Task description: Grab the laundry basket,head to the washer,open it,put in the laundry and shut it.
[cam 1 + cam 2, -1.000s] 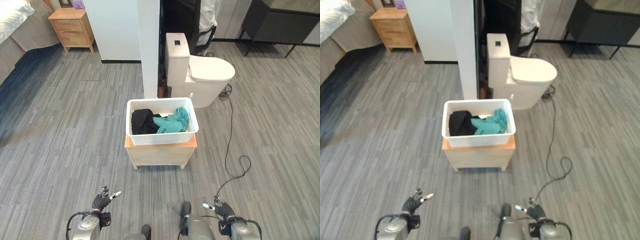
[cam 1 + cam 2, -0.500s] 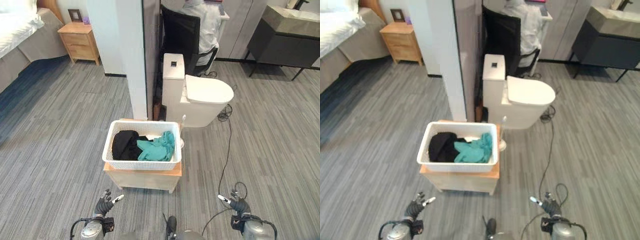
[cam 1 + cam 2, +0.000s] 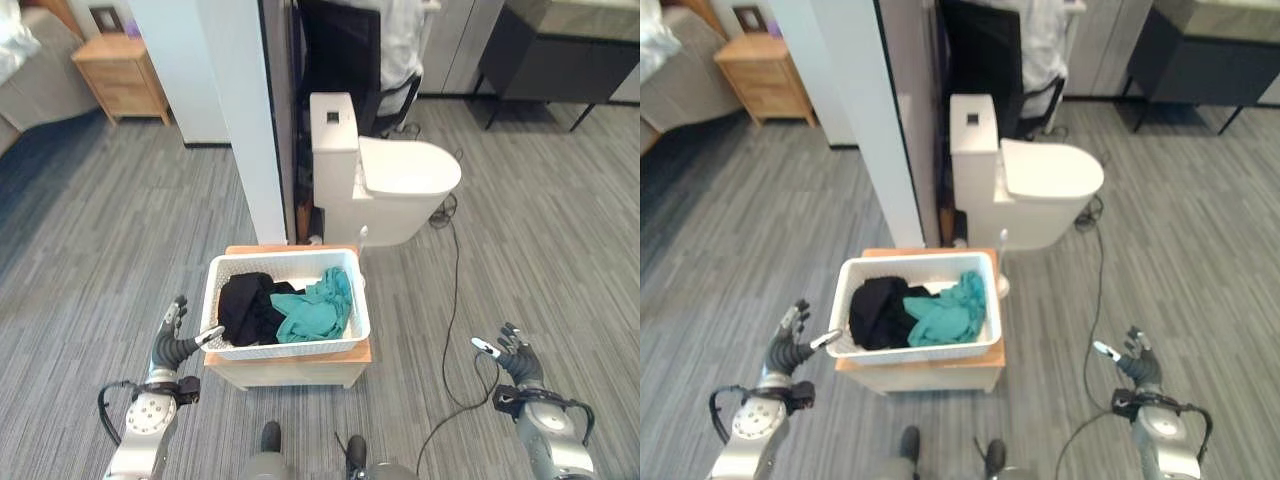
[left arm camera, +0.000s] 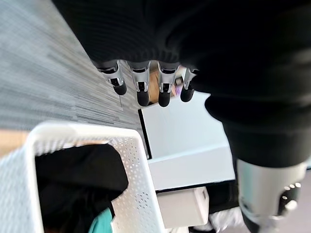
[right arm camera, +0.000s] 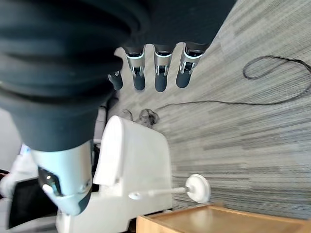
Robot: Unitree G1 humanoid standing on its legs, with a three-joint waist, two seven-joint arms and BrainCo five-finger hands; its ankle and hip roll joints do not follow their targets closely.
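Compared with a moment ago, both hands are raised higher. The left hand [image 3: 172,342], fingers straight, is just beside the laundry basket [image 3: 286,345], perhaps touching it. The basket sits on a wooden stand [image 3: 295,366]. The right hand [image 3: 513,357] hovers with relaxed fingers, well apart.

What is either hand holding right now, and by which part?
Nothing is held. The left hand is open beside the basket, near its left rim. The right hand is open over the floor, well apart from the basket.
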